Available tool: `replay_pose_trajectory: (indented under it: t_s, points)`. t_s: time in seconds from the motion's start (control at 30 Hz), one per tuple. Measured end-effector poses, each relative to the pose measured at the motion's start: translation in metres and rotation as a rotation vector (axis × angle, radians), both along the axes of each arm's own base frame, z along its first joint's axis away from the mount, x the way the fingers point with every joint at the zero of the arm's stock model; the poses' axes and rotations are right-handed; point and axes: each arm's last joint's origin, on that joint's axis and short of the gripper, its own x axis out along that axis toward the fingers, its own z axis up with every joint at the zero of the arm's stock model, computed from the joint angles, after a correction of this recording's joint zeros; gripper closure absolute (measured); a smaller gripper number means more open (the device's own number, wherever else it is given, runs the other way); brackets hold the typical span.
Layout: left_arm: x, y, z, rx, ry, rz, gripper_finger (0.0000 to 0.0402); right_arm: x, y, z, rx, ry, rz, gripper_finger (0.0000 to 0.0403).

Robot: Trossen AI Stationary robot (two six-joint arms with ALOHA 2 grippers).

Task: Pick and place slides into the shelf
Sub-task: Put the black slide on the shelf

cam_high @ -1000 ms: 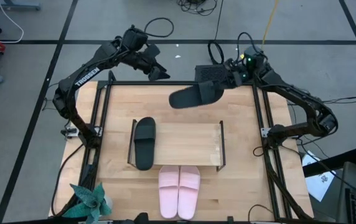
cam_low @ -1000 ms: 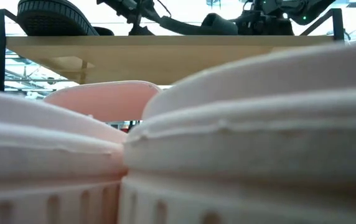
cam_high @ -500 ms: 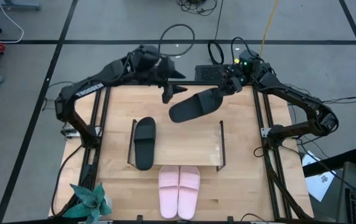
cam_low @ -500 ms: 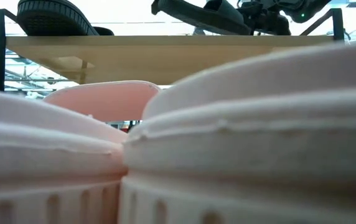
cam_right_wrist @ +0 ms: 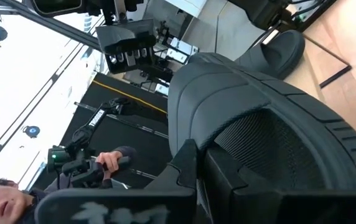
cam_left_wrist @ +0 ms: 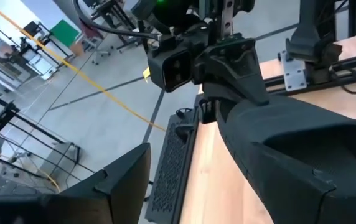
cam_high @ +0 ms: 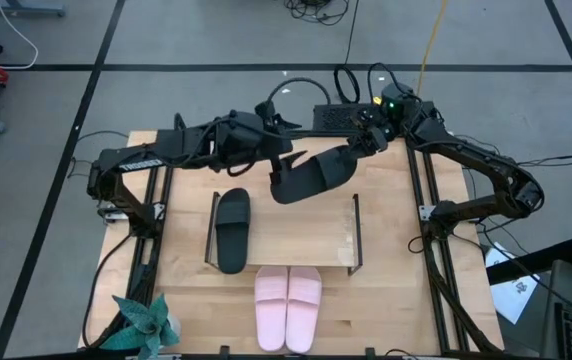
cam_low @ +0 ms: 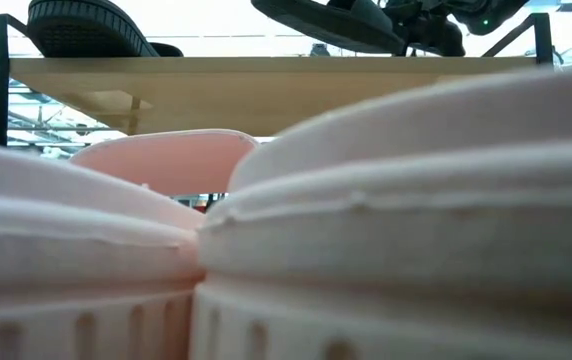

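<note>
A black slide (cam_high: 311, 172) hangs in the air over the far half of the table, above the shelf (cam_high: 306, 232); my right gripper (cam_high: 362, 143) is shut on its far right end. My left gripper (cam_high: 284, 167) is open at the slide's other end (cam_left_wrist: 290, 149), with one finger (cam_left_wrist: 125, 177) beside it; whether it touches I cannot tell. The second black slide (cam_high: 232, 228) lies flat on the left part of the shelf's board. The pink pair (cam_high: 288, 294) lies side by side on the table in front of the shelf. My right gripper pinches the held black slide at the end nearest the right arm (cam_left_wrist: 231, 93), between its two fingers (cam_right_wrist: 187, 165). The fingers come in about level from the table's far right and lie along the slide. The slide is lifted clear and juts out toward the left arm.
Black rails (cam_high: 421, 200) run along both sides of the table. A potted plant (cam_high: 144, 322) stands at the near left corner. The shelf's right half (cam_high: 316, 235) is bare board. In the low view the pink slides (cam_low: 386, 220) fill the foreground under the shelf board (cam_low: 266, 72).
My left gripper has swung from the table's far left corner toward the right, up to the free end of the held black slide, rolling its wrist on the way and staying open. My right gripper has carried the slide a little toward the table's near side.
</note>
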Motion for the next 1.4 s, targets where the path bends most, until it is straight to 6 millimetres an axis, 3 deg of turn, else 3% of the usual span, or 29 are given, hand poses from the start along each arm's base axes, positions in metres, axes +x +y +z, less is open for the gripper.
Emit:
replay_pose_trajectory:
  t_s: [0.73, 1.27, 1.4]
  points:
    - [0.006, -0.025, -0.012, -0.167, 0.031, -0.103, 0.0128, 0.012, -0.001, 0.009, -0.002, -0.06, -0.005, 0.0403]
    - [0.025, -0.024, -0.032, -0.163, 0.096, -0.117, 0.0129, 0.038, 0.014, -0.006, 0.048, -0.011, 0.09, 0.0403]
    - [0.025, -0.024, -0.034, -0.164, 0.113, -0.112, 0.0159, 0.038, 0.013, -0.006, 0.048, -0.01, 0.085, 0.0403]
